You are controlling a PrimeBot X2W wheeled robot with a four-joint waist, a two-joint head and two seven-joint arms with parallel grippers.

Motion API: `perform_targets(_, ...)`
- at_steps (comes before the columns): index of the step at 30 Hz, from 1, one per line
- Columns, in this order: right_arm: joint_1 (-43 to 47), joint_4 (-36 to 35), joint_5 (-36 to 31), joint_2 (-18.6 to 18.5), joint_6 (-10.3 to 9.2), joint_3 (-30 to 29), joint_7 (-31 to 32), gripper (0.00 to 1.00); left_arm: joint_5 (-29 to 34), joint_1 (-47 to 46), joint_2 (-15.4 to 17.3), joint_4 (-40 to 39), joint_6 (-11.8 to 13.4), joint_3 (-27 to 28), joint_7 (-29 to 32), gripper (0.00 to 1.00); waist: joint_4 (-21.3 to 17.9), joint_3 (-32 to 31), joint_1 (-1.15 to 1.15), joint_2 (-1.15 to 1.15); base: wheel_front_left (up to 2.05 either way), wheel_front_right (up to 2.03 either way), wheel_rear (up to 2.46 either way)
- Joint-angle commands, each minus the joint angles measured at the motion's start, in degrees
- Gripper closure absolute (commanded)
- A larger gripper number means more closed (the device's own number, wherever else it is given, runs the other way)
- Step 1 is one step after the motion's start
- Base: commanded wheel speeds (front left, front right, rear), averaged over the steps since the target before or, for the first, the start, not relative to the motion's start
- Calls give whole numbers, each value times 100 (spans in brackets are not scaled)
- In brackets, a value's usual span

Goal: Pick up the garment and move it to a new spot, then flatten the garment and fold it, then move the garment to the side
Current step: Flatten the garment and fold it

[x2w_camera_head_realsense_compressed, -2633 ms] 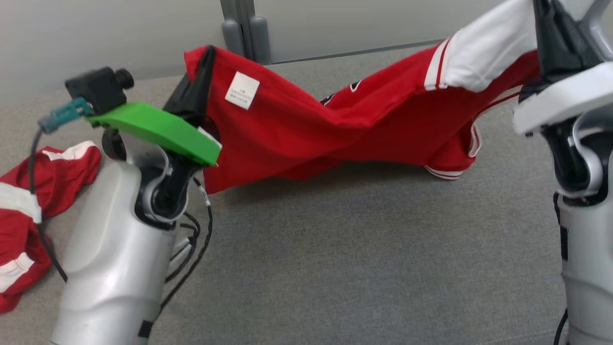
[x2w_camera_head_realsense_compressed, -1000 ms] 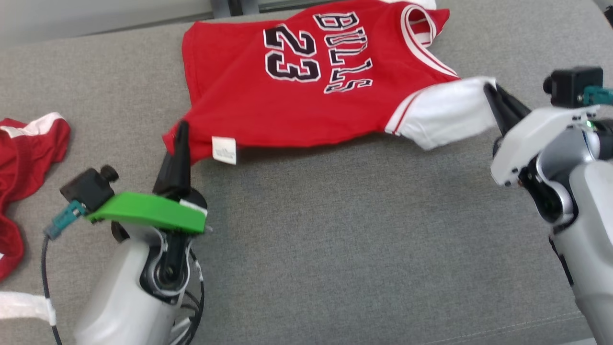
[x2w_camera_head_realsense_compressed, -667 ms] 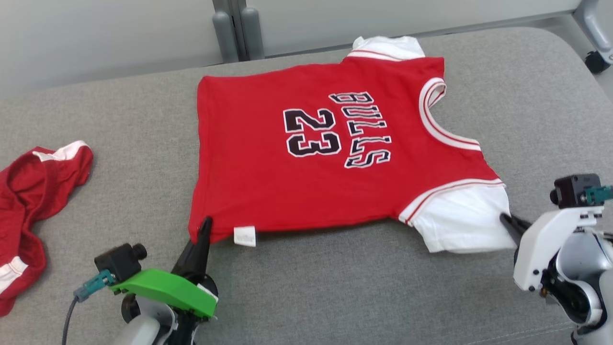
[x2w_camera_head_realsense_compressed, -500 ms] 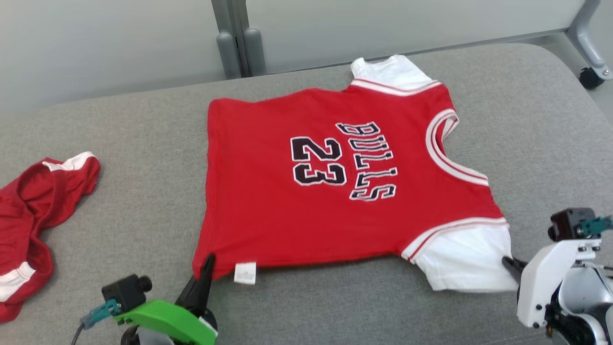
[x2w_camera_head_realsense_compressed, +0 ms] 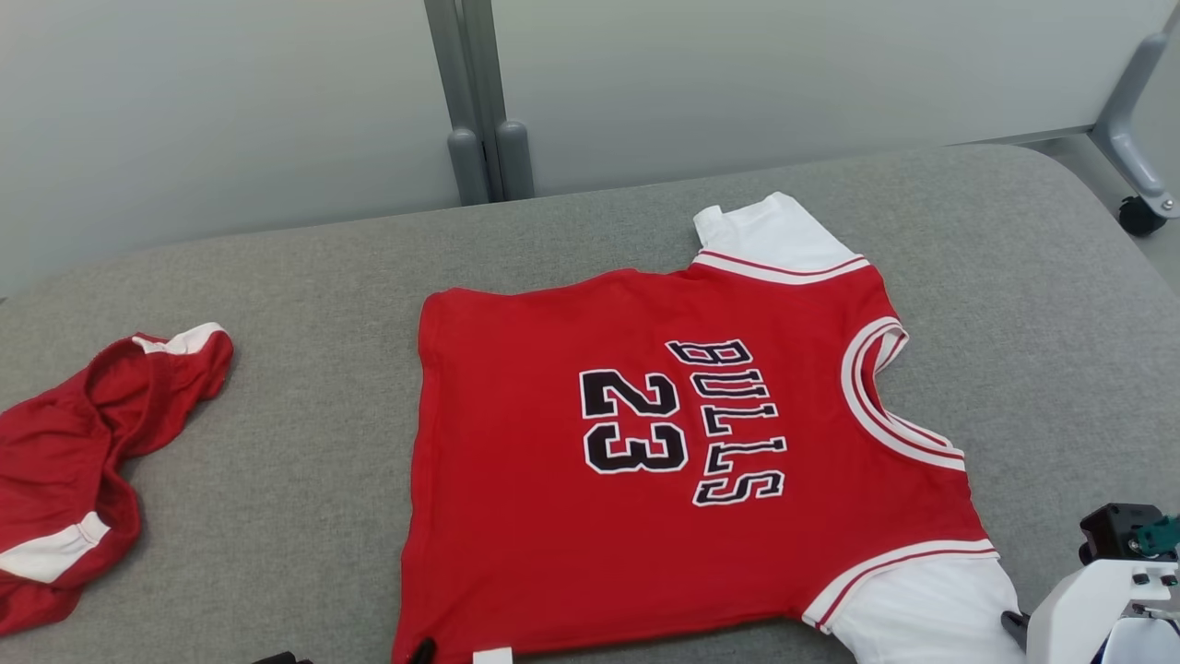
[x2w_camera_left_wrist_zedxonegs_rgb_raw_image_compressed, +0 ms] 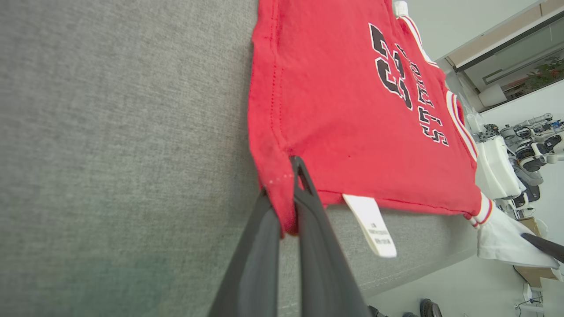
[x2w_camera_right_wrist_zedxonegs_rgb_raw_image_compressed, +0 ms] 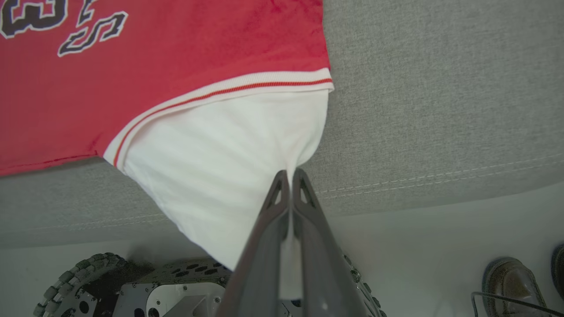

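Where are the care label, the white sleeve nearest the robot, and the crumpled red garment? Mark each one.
care label (x2w_camera_left_wrist_zedxonegs_rgb_raw_image_compressed: 370,224), left wrist view, middle of the white tag.
near white sleeve (x2w_camera_right_wrist_zedxonegs_rgb_raw_image_compressed: 220,154), right wrist view, centre of the white fabric.
crumpled red garment (x2w_camera_head_realsense_compressed: 55,452), head view, red middle of the heap.

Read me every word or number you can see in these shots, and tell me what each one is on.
"BULLS": black letters edged in white, on the red jersey.
"23": same lettering, on the jersey beside the word.
White tag at the jersey's hem: it carries print, too small to read.
Other red garment at the left: no text to be seen on it.
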Motion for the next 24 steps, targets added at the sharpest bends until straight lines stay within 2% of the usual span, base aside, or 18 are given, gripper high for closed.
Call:
perform_targets(1, 30, -20, -65, 4, -8, -34, -36, 100, -103, 132, 65, -108, 29, 6, 45, 100, 39, -32, 0, 0, 0, 0, 0)
perform_targets(7, -321, 25, -76, 4, -8, 8, -332, 100, -158, 13, 111, -547, 110, 99, 101, 100, 133, -58, 0, 0, 0, 0, 0)
perform_targets(13, -857, 298, -27, -107, -8, 163, -437, 100, -172, -440, -12, -731, 260, 180, 225, 100, 225, -19, 0, 0, 0, 0, 0)
perform_targets(19, -1576, 790, -2, -165, -7, 379, -691, 100, -89, -1045, -222, -353, 308, 153, 411, 100, 262, 149, 0, 0, 0, 0, 0)
perform_targets(24, -2276, 1310, -151, -208, -8, 434, -1196, 100, -4, -1512, -422, 54, 406, 127, 445, 100, 275, 352, 0, 0, 0, 0, 0)
